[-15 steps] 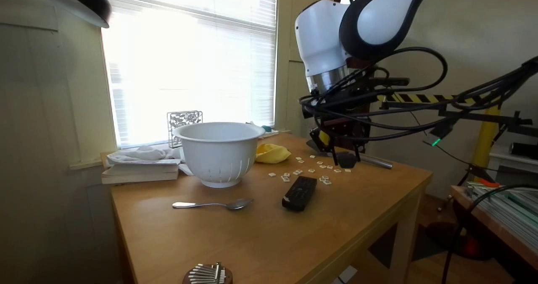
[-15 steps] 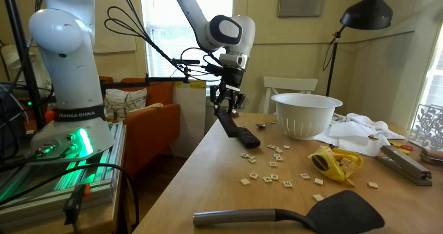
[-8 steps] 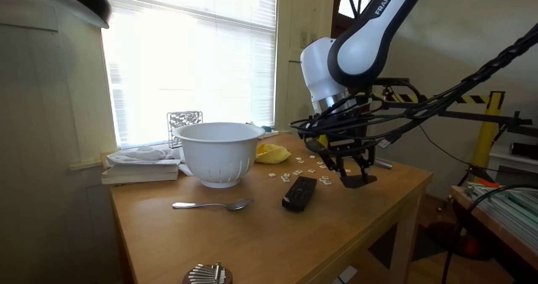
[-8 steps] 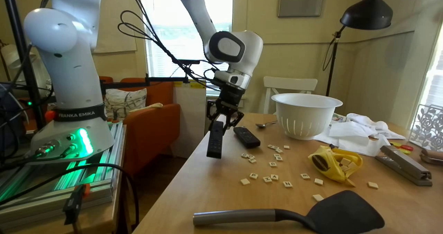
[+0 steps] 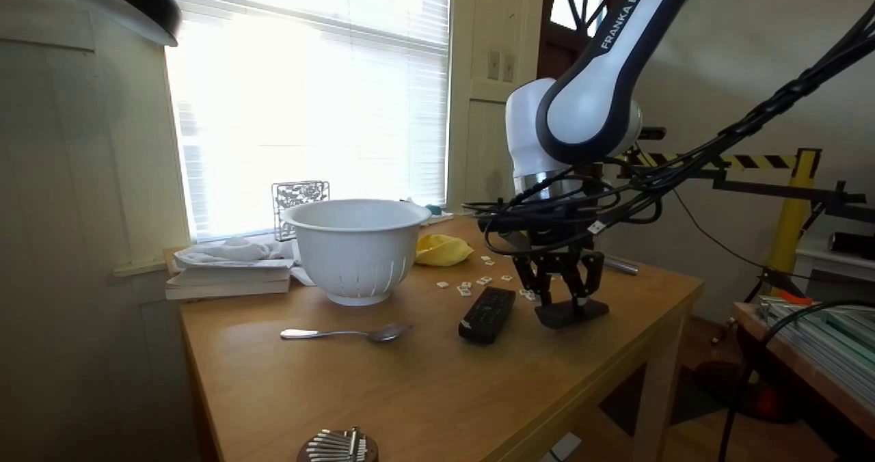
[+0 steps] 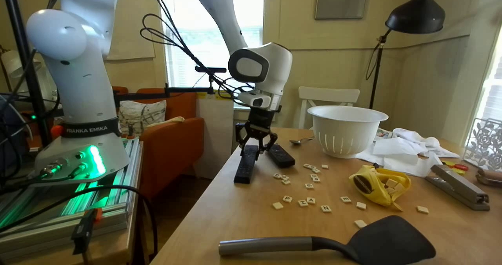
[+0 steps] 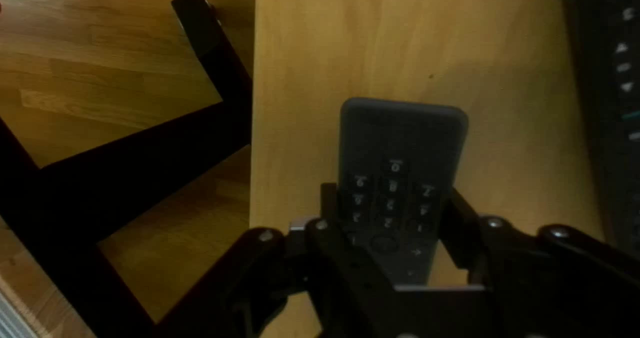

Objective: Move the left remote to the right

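Observation:
The left remote (image 6: 244,169) is the long, slim black one. It lies between my gripper's fingers (image 7: 390,205), gripped across its sides. In the wrist view its keypad end (image 7: 402,133) points away from the gripper, number keys facing up. In an exterior view the same remote (image 5: 571,314) is nearly level, very low over the table or touching it; I cannot tell which. The gripper (image 5: 564,294) points down with a finger on each long side. The shorter, stubbier remote (image 5: 487,315) lies on the table beside it; it also shows at the right edge of the wrist view (image 7: 617,128).
The table edge (image 7: 254,128) runs close beside the held remote. Several letter tiles (image 6: 303,203), a white colander (image 6: 345,133), a spoon (image 5: 369,333), a yellow bag (image 6: 376,184), a stapler (image 6: 461,186) and a spatula (image 6: 392,241) lie on the table.
My arm has come down with the left remote. The remote has turned and swung from above the shorter remote to beside it, near the table edge, and is now lower and more level.

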